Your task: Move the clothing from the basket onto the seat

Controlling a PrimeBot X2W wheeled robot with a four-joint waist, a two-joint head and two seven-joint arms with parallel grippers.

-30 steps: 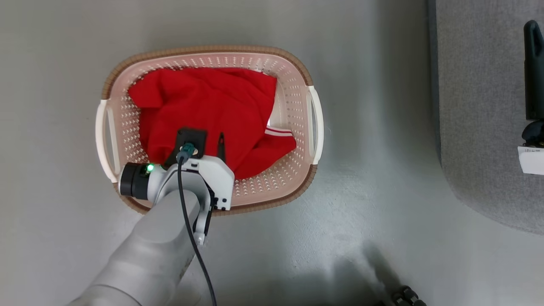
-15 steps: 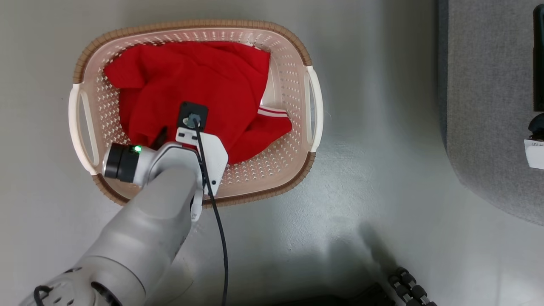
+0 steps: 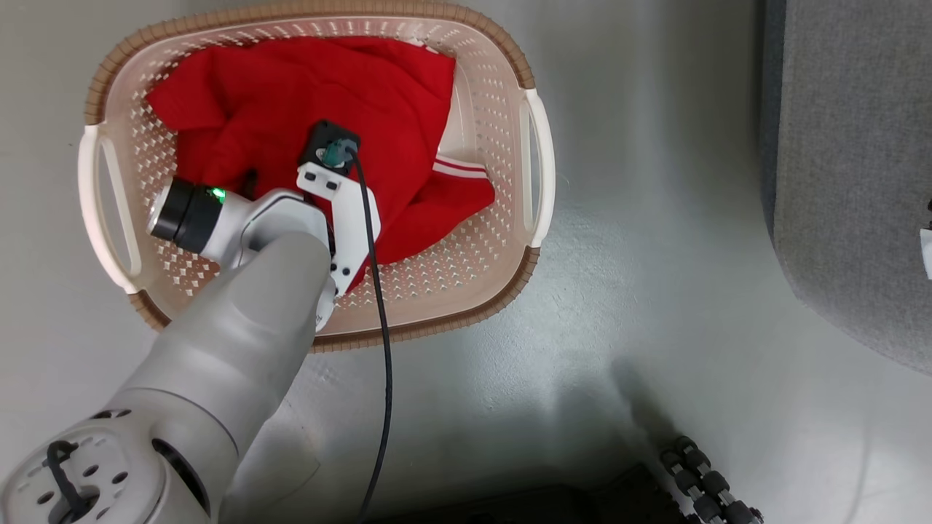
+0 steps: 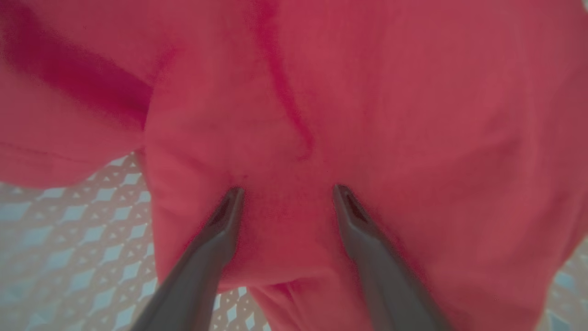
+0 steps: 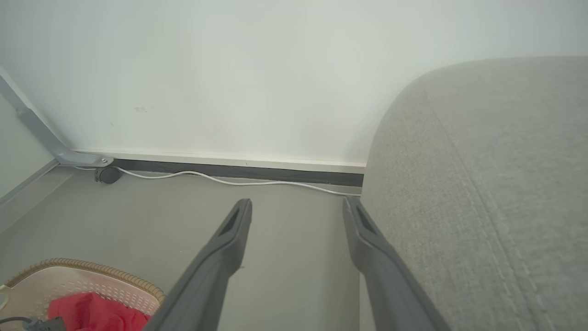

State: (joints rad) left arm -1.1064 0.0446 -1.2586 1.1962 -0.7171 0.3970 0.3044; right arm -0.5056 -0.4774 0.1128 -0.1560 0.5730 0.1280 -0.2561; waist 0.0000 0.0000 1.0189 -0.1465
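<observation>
The left gripper (image 4: 287,191), its 2 fingers (image 4: 216,239) spread wide with tips on the clothing (image 4: 367,92) heaped in the basket (image 4: 69,230) just beneath it, may close on 1 thin fold that slips out on lifting.

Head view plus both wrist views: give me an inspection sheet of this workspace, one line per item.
Surface: bare grey floor; the basket stands on it.
Job's things: red clothing piled in the cream basket; grey seat to the robot's right, no clothing on the part in view.
Clutter: ribbed dark object at the head view's bottom edge, kind unclear.
End effectors: left end effector open, fingertips at the clothing; right end effector open, empty, beside the seat.
Cables: black cable along the left arm; white cable along the baseboard.
Surroundings: pale wall; grey metal frame at its foot.
</observation>
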